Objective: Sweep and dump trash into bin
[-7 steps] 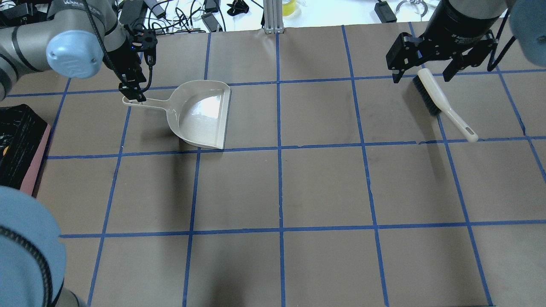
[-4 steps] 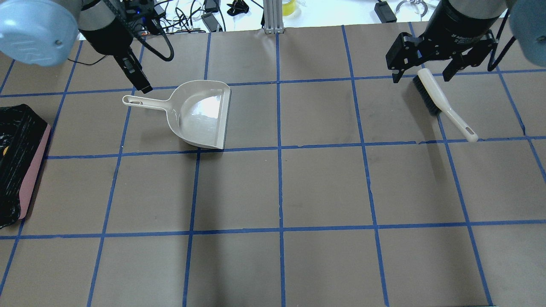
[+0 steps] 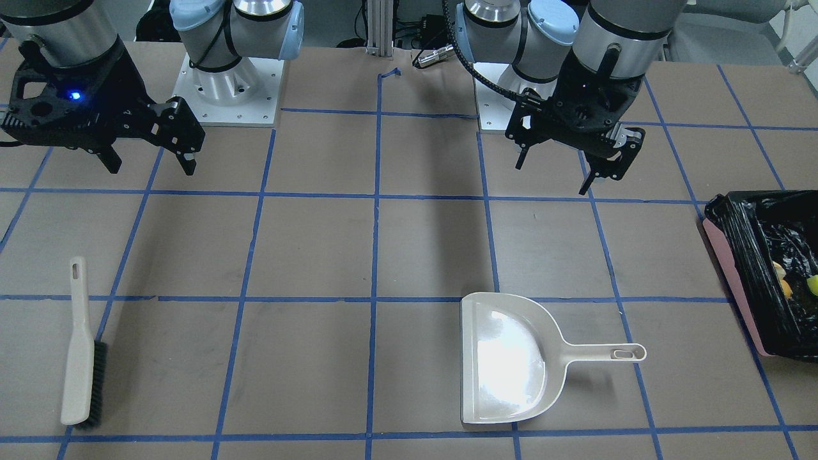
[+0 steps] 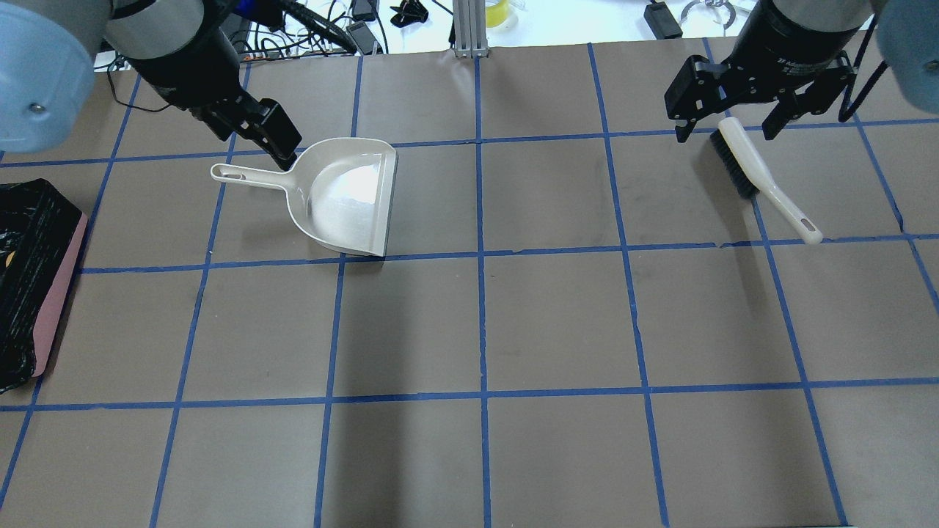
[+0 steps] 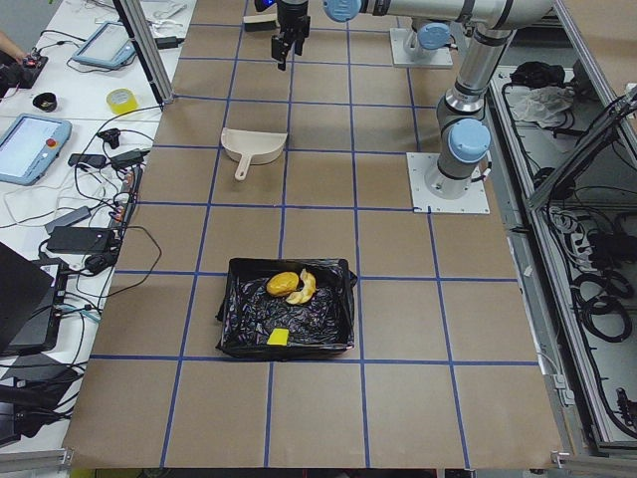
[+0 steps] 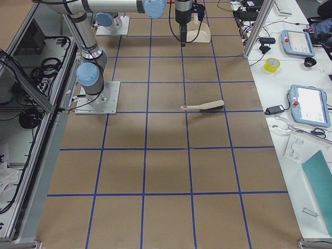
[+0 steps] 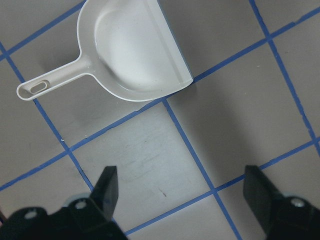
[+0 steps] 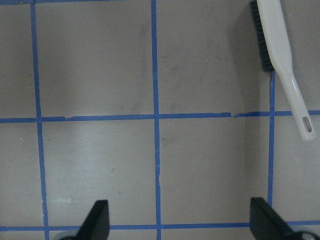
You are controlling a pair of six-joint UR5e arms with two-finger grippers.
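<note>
Open and empty: left pincer (image 3: 553,176) over counter (image 4: 557,323) near dustpan (image 4: 345,198), right pincer (image 3: 152,167) near brush (image 4: 755,172). All three pieces of trash (image 5: 289,287) lie inside bin (image 3: 728,275), at counter's left end.

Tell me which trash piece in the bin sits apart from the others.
The bright yellow wedge, alone near the bin wall; the orange lump and pale crescent lie side by side.

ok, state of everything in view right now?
left gripper: open, empty
right gripper: open, empty
dustpan: flat on table, empty, ungripped
brush: lying on table, ungripped
bin: upright, bag-lined, holds the trash
trash: all three pieces inside bin
</note>
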